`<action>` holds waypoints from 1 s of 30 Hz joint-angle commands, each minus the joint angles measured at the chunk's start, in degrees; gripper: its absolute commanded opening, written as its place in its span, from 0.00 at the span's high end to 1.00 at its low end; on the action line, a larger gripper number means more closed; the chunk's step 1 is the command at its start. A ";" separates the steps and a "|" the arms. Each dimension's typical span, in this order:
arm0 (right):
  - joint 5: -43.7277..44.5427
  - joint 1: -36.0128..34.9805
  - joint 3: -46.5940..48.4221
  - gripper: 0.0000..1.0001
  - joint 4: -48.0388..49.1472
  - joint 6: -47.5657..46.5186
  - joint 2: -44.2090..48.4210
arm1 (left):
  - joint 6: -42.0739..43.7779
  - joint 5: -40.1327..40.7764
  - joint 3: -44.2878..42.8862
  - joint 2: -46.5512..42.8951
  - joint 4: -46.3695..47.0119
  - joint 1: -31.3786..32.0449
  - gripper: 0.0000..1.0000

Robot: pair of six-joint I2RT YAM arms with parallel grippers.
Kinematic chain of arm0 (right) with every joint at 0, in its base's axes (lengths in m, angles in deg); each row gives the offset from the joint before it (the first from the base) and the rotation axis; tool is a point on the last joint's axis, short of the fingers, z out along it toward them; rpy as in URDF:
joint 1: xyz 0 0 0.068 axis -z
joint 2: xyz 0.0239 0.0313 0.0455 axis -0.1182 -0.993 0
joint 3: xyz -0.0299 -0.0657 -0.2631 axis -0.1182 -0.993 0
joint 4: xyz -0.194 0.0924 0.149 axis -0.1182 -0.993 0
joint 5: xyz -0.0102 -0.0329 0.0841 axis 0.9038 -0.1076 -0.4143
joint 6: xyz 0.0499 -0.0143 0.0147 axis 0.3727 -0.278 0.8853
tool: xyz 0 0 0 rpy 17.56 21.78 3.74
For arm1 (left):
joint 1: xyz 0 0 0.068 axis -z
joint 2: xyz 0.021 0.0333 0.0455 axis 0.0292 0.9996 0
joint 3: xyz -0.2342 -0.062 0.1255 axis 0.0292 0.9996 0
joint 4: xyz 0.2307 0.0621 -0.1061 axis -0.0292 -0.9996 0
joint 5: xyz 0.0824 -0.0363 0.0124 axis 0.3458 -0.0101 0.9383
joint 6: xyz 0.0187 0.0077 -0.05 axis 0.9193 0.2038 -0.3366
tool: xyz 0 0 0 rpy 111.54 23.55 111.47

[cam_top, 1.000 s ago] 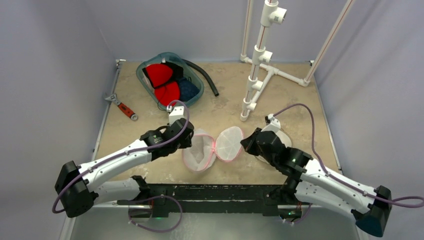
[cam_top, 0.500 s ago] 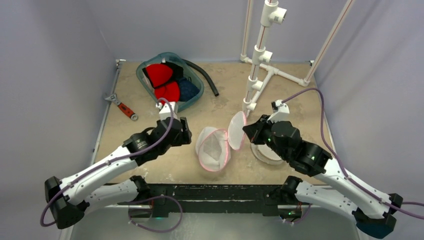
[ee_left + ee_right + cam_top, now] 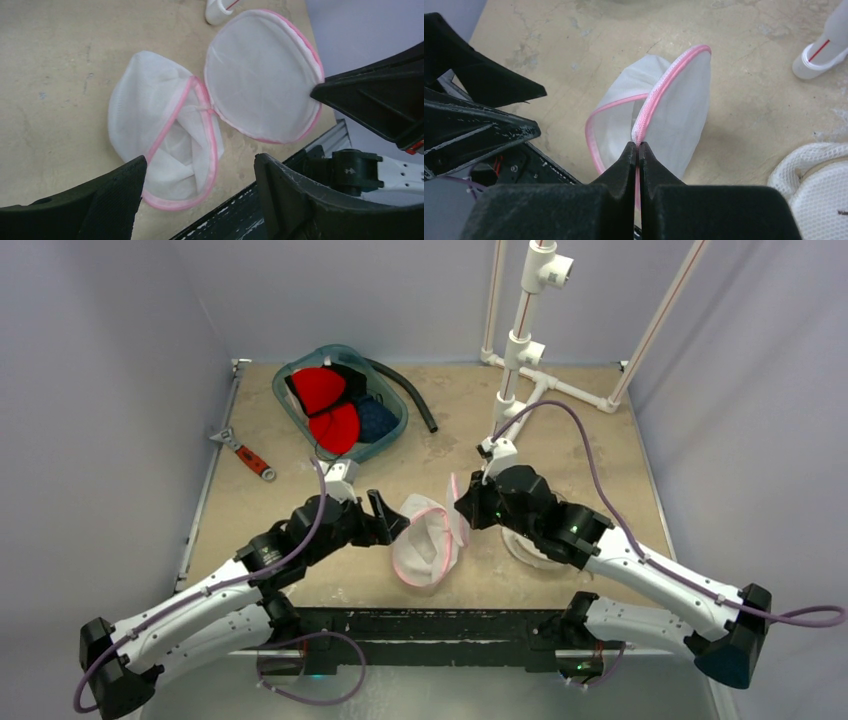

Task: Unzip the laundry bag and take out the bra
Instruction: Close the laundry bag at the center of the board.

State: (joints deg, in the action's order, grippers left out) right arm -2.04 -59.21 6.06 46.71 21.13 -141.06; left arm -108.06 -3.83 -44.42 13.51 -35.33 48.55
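The laundry bag (image 3: pixel 425 545) is a white mesh clamshell with pink trim, unzipped and lying on the tan table. Its two halves show in the left wrist view, the deeper half (image 3: pixel 150 115) and the flat half (image 3: pixel 260 75). My right gripper (image 3: pixel 638 146) is shut on the pink rim of the flat half (image 3: pixel 684 110), holding it on edge; from above the gripper (image 3: pixel 463 508) is just right of the bag. My left gripper (image 3: pixel 387 519) stands open beside the bag's left side; between its jaws (image 3: pixel 200 162) is only the bag below. A white net-textured round bag lies under my right arm.
A teal basin (image 3: pixel 283 400) at the back left holds red and blue bras. A black hose (image 3: pixel 410 390) curves behind it, and a red-handled wrench (image 3: pixel 245 455) lies to its left. A white pipe stand (image 3: pixel 515 370) rises at the back right. A black rail (image 3: pixel 420 625) runs along the front.
My right gripper carried the held half up and leftward, standing it over the other half. My left gripper opened wider and came off the bag's left edge.
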 commanded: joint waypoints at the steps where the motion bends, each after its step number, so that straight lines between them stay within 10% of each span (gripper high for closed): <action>1: -3.09 0.11 1.33 1.00 4.64 -6.56 -0.66 | -1.92 -8.41 1.31 1.44 11.88 -0.01 0.22; 19: -9.20 0.15 3.34 1.00 5.61 10.49 -8.07 | 8.19 12.56 5.58 9.89 28.44 16.49 0.19; 30: -11.14 0.14 4.84 1.00 6.45 12.68 -10.39 | 8.86 13.97 2.44 18.12 29.44 18.81 0.37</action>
State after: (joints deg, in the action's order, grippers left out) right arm -11.46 -59.21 8.01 51.56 32.08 -151.27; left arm -99.96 7.69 -39.26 29.99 -8.58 66.36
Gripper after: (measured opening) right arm 0.011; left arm 0.666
